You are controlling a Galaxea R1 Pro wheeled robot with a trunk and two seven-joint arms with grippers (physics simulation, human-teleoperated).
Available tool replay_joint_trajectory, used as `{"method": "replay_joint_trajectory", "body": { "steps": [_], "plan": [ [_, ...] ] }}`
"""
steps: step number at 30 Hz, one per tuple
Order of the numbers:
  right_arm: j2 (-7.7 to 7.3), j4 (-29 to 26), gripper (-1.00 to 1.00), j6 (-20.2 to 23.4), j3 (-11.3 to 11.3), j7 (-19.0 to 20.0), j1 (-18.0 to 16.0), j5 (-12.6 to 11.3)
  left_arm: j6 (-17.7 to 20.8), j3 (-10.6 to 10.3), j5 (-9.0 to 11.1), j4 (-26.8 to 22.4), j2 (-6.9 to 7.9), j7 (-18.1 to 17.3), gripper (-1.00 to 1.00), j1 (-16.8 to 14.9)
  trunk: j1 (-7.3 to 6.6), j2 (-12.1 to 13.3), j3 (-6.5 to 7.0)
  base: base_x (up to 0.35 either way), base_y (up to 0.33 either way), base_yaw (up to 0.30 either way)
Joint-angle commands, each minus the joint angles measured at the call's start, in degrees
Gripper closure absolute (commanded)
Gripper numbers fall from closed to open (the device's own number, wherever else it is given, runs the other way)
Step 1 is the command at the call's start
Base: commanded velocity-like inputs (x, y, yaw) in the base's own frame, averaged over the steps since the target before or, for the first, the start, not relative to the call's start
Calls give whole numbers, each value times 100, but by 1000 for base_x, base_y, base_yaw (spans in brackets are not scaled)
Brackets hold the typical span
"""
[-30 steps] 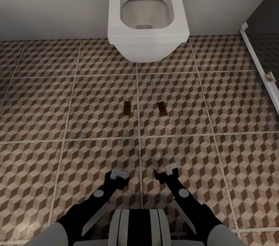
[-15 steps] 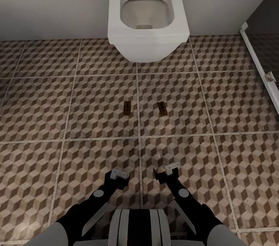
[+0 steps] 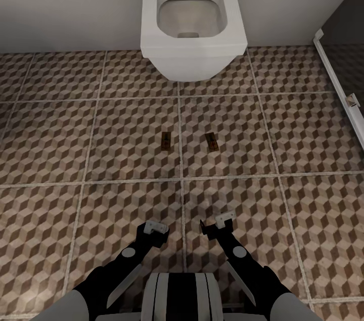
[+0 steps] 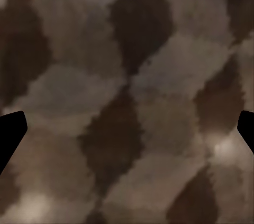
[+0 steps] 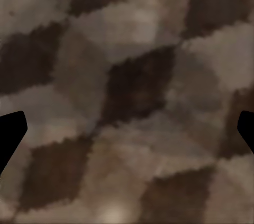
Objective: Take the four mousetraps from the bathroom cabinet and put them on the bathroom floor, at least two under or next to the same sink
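While both arms hang low near the robot's trunk, two mousetraps lie ahead on the bathroom floor [image 3: 60, 134], between the grippers and the white toilet [image 3: 192, 23]. The left mousetrap [image 3: 165, 140] sits forward of the left gripper [image 3: 154, 230], the right mousetrap [image 3: 212, 141] forward of the right gripper [image 3: 222, 224], each nearer its own side; both long axes run roughly away from the robot. Each gripper's fingers stand apart, empty, pointed down at the tiles. Two traps are counted here, one toilet.
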Motion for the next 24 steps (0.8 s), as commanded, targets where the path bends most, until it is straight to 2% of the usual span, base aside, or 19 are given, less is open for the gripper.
{"method": "replay_joint_trajectory", "body": {
  "steps": [1,17,24],
  "plan": [
    [-8,1,-100,-22,47,-49,-6,-60,16,-38,43,-14,8,55,-100,-6,-1,-1,-3,0,0,0],
    [-5,1,-100,-22,47,-50,-6,-60,16,-38,43,-9,8,55,-100,-4,-1,-1,-3,0,0,0],
    [-5,1,-100,-22,47,-50,-6,-60,16,-38,43,-11,8,61,-100,-5,-19,8,152,0,0,0]
  ]
}}
